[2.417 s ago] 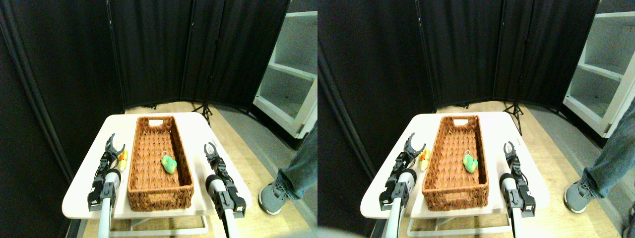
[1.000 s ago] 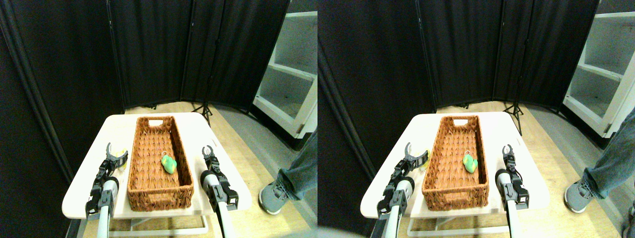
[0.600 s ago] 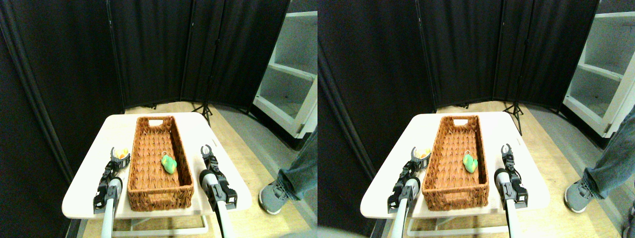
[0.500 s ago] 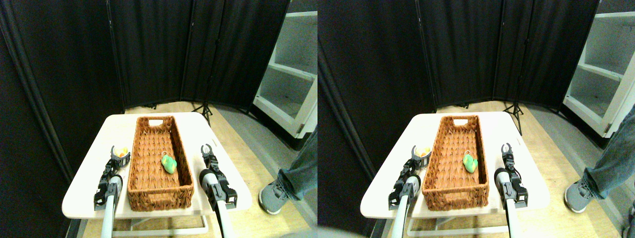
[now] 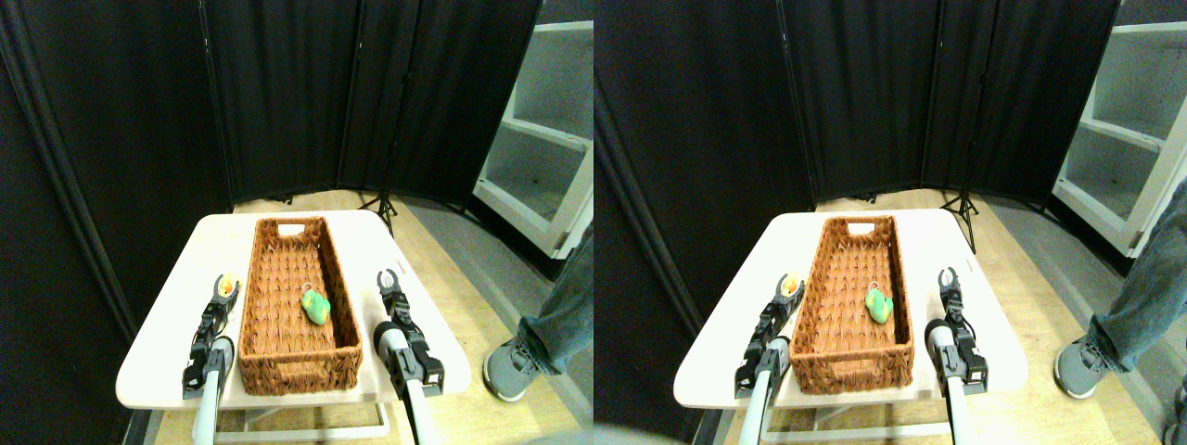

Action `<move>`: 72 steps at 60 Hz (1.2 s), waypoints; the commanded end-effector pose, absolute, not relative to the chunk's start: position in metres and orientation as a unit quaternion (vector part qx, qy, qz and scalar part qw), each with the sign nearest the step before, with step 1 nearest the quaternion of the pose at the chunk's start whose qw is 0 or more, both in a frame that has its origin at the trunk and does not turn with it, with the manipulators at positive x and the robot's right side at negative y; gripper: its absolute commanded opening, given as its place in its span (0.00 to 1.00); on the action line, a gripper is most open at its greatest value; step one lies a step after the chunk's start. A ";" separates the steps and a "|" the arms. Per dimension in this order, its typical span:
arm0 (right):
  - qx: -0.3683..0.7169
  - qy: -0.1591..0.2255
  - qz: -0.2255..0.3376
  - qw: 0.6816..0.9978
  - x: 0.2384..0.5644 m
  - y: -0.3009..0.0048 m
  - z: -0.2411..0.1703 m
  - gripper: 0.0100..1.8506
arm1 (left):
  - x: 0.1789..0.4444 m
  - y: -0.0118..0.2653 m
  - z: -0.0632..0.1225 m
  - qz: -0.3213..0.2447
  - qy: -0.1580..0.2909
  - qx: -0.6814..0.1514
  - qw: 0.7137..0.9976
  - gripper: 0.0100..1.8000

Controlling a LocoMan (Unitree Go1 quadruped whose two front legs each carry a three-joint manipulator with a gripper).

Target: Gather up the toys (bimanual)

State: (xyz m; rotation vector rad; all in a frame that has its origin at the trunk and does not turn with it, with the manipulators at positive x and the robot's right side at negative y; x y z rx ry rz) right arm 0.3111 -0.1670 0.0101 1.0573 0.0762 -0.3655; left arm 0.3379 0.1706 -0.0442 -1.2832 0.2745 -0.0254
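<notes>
A yellow toy [image 5: 225, 283] with a bit of orange sits on the white table [image 5: 167, 320], just left of the long brown wicker basket [image 5: 299, 360]. My left gripper [image 5: 224, 286] is shut on it, with its jaws narrow on both sides of the toy. A green toy [image 5: 315, 307] lies inside the basket, near its right wall. My right gripper [image 5: 389, 277] stands open over the table, right of the basket, holding nothing.
A person's leg and grey shoe [image 5: 512, 366] stand on the wooden floor to the right of the table. A white shelf unit [image 5: 542, 139] is at the back right. Black curtains [image 5: 278, 93] and a tripod foot [image 5: 382, 206] stand behind the table.
My left gripper swung right onto the yellow toy and narrowed its wide jaws around it. My right gripper drew back a little early on, then stayed put.
</notes>
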 end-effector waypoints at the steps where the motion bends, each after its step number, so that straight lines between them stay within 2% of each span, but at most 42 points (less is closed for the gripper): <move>1: 0.503 0.017 -0.170 0.847 0.312 -0.167 0.014 0.00 | 0.335 0.164 -0.031 -0.027 0.123 -0.589 0.798 0.00; 8: 0.508 0.017 -0.177 0.843 0.311 -0.167 0.014 0.00 | 0.331 0.164 -0.008 -0.046 0.109 -0.564 0.817 0.00; 23: 0.506 0.018 -0.176 0.844 0.309 -0.167 0.012 0.00 | 0.330 0.162 0.031 -0.090 0.119 -0.544 0.826 0.00; 25: 0.483 0.018 -0.169 0.859 0.309 -0.168 0.012 0.00 | 0.330 0.161 0.038 -0.096 0.124 -0.536 0.830 0.00; 28: 0.476 0.018 -0.164 0.864 0.309 -0.168 0.012 0.00 | 0.329 0.159 0.043 -0.095 0.127 -0.538 0.828 0.00; 33: 0.499 0.016 -0.155 0.853 0.308 -0.170 0.012 0.00 | 0.329 0.153 0.057 -0.106 0.138 -0.535 0.827 0.00; 39: 0.486 0.013 -0.153 0.860 0.307 -0.171 0.011 0.00 | 0.333 0.146 0.064 -0.139 0.146 -0.525 0.827 0.00; 43: 0.506 0.016 -0.162 0.847 0.306 -0.171 0.011 0.00 | 0.337 0.139 0.069 -0.155 0.153 -0.527 0.822 0.00; 48: 0.506 0.014 -0.162 0.847 0.305 -0.171 0.010 0.00 | 0.339 0.130 0.076 -0.170 0.156 -0.529 0.817 0.00; 60: 0.512 0.012 -0.164 0.843 0.303 -0.171 0.009 0.00 | 0.340 0.104 0.085 -0.180 0.166 -0.552 0.797 0.00; 63: 0.518 0.011 -0.164 0.839 0.303 -0.171 0.009 0.00 | 0.338 0.095 0.088 -0.176 0.171 -0.577 0.779 0.00; 72: 0.517 0.010 -0.160 0.841 0.301 -0.170 0.010 0.00 | 0.333 0.071 0.090 -0.176 0.170 -0.602 0.760 0.00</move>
